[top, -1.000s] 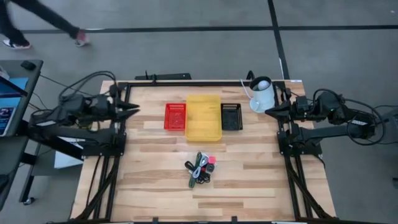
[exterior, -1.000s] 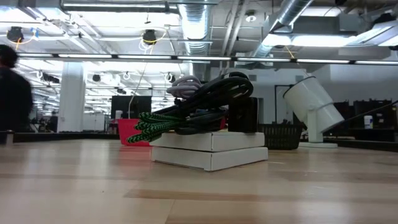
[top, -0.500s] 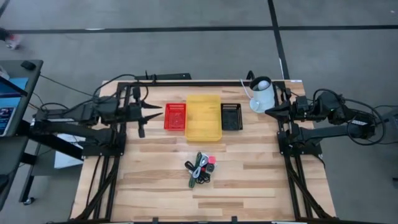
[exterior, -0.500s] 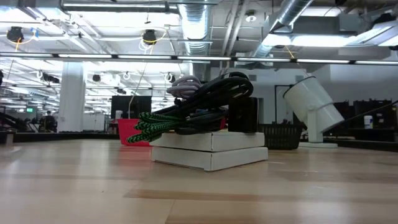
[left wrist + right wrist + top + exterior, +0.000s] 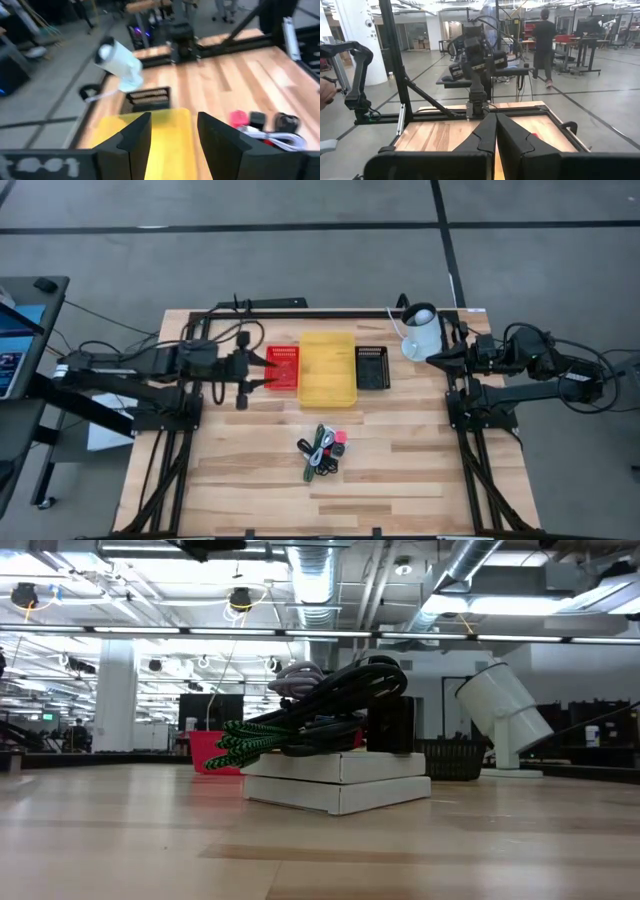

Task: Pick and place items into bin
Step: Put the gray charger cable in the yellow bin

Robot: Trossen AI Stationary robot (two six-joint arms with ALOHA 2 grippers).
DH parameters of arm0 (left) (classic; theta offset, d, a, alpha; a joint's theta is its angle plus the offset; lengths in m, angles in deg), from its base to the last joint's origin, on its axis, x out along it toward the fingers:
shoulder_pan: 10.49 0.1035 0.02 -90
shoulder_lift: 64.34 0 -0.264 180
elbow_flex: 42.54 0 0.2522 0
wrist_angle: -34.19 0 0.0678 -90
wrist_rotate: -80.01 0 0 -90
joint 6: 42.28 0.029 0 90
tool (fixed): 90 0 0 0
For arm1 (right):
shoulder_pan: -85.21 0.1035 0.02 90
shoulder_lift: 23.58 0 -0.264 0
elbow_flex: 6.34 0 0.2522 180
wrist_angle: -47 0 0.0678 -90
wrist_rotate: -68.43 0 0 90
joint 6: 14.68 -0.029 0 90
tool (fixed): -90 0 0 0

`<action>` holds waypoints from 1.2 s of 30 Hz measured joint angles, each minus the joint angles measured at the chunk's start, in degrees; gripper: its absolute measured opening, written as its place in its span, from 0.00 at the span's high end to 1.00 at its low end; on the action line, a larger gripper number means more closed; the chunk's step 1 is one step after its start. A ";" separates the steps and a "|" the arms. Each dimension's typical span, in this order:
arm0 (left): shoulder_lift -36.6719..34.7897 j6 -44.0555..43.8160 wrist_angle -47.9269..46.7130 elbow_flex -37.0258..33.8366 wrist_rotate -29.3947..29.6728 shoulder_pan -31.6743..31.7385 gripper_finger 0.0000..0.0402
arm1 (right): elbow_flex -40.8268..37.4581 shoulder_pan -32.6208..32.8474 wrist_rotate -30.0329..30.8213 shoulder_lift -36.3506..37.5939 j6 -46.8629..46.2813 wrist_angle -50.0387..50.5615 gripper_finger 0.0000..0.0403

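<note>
We see the items [image 5: 322, 450] piled untouched near the yellow bin [image 5: 327, 368], none binned yet; left gripper [image 5: 262, 373] w/ fingers apart, empty, beside bin; right gripper [image 5: 433, 358] closed, empty, parked opposite.

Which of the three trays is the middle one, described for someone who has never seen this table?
On the wooden table, three trays sit side by side near the far edge. The middle one is the yellow tray, between the red tray and the black tray. It is clearly the largest, reaching nearer the item pile.
</note>
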 joint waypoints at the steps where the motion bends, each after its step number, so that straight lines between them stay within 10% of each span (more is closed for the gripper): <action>1: 0.88 -0.41 -0.06 0.00 -1.06 0.00 0.62 | -0.01 -0.01 -0.01 0.00 0.00 0.00 0.98; 21: 15.53 35.40 -0.50 4.52 0.57 -6.45 0.62 | -0.01 0.01 0.00 0.00 0.00 -0.01 0.98; 36: 31.28 32.87 -21.24 22.30 2.66 -10.88 0.62 | -0.01 0.00 0.00 0.00 0.00 -0.01 0.98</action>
